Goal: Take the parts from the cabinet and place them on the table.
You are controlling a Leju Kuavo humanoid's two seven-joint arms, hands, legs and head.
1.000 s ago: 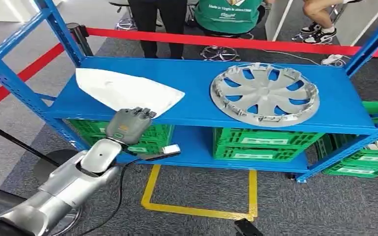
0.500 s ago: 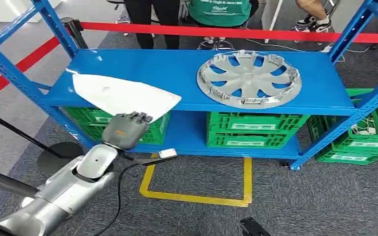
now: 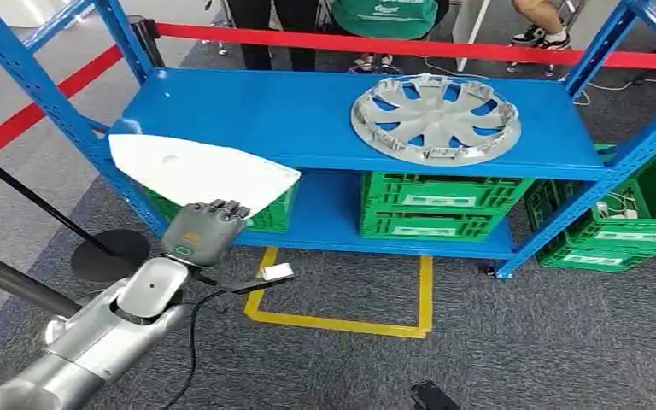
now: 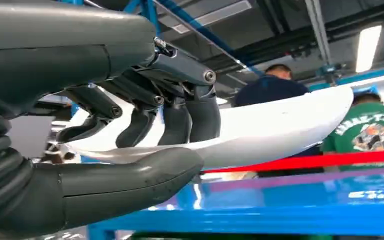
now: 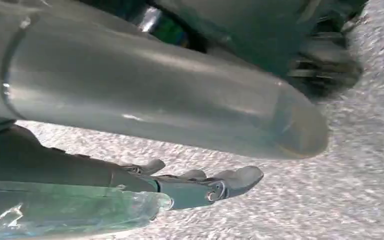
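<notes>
Cabinet [image 3: 307, 120]: blue steel rack across the upper half of the head view; top shelf bare blue between the two parts.
White panel [image 3: 196, 171]: large flat white part, left of centre, overhanging the front edge of the top shelf toward the robot.
Hubcap [image 3: 436, 117]: silver wheel cover, upper right of centre, lying flat on the top shelf, well apart from the white panel.
Green crates [image 3: 440, 213]: on the lower shelf, pale labels on their fronts, print too small to read; more green crates at the right edge.
Left hand [image 3: 202, 232]: lower left, fingers over the white panel's near edge and thumb under it in the left wrist view, clamped on it.
Right hand [image 5: 200, 187]: fingers stretched out and apart over grey carpet, holding nothing.
Barrier tape [image 3: 410, 49]: red, along the top of the frame.
People: behind the tape; green shirt with white lettering, unreadable.
Floor marking [image 3: 342, 320]: yellow tape outline, lower centre.
</notes>
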